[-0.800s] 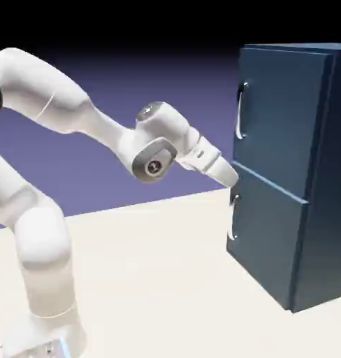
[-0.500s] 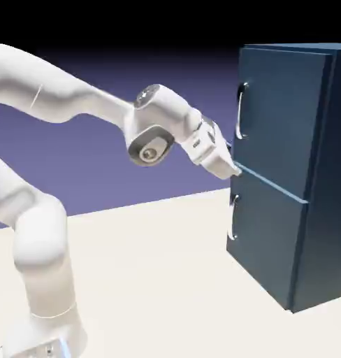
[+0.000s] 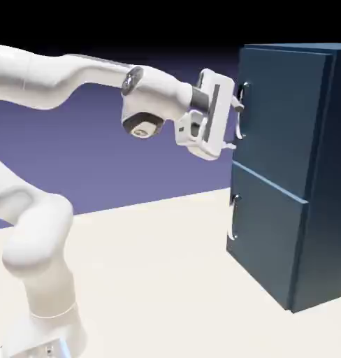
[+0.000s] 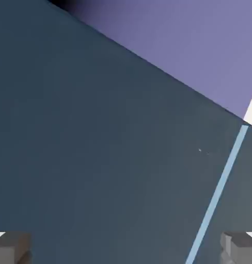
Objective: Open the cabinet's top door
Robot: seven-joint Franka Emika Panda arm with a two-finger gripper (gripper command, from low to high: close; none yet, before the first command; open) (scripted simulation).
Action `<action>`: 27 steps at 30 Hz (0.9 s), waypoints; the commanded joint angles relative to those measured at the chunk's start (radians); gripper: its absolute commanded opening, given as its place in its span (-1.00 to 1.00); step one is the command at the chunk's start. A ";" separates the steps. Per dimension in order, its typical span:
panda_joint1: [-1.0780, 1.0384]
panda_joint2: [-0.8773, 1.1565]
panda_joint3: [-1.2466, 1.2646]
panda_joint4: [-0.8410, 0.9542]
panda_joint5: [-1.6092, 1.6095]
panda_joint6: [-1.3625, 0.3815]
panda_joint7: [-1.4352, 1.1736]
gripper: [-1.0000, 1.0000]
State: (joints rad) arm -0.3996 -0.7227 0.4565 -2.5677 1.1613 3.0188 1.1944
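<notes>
Nearest my exterior view, at the bottom left, I have the white arm base standing on the pale tabletop. From there I follow the Franka arm up; its upper part crosses the exterior view's top left and reaches to the right, ending in the two-finger gripper. I see its fingers standing wide apart, one above the other in this view, pointing at the cabinet. In the hand view the grey fingertips sit at the two bottom corners, with nothing held between them.

Just past the fingers is the top door's curved silver handle, upright along the door's left edge. The upper finger overlaps it in my exterior view; I can't tell whether they touch. The navy-blue top door is shut, above the shorter lower door, also shut, with its own curved handle. Both belong to the tall cabinet on the exterior view's right. Through the hand camera the dark panel fills most of what I see, and a light-blue strip slants across the lower right. Farthest off is the blue-violet backdrop, darkening to black at the top.
</notes>
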 commanded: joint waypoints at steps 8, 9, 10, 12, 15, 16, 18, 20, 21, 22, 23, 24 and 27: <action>-0.123 -0.046 0.137 0.073 0.348 -0.005 0.136 0.00; -0.139 -0.051 0.154 0.082 0.392 -0.006 0.153 0.00; -0.154 -0.057 0.171 0.091 0.435 -0.007 0.170 0.00; -0.185 -0.069 0.205 0.109 0.522 -0.008 0.204 0.00; -0.231 -0.086 0.257 0.136 0.653 -0.010 0.255 0.00; -0.247 -0.092 0.274 0.145 0.696 -0.011 0.272 0.00; -0.278 -0.103 0.308 0.163 0.783 -0.012 0.306 0.00; -0.308 -0.114 0.342 0.182 0.870 -0.014 0.340 0.00; -0.324 -0.120 0.359 0.191 0.914 -0.014 0.357 0.00; -0.339 -0.126 0.376 0.200 0.957 -0.015 0.374 0.00; -0.355 -0.132 0.393 0.209 1.000 -0.016 0.391 0.00; -0.370 -0.137 0.410 0.218 1.044 -0.016 0.408 0.00; -0.416 -0.154 0.462 0.245 1.174 -0.018 0.459 0.00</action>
State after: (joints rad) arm -0.8159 -0.8772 0.9182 -2.3227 2.3357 3.0004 1.6530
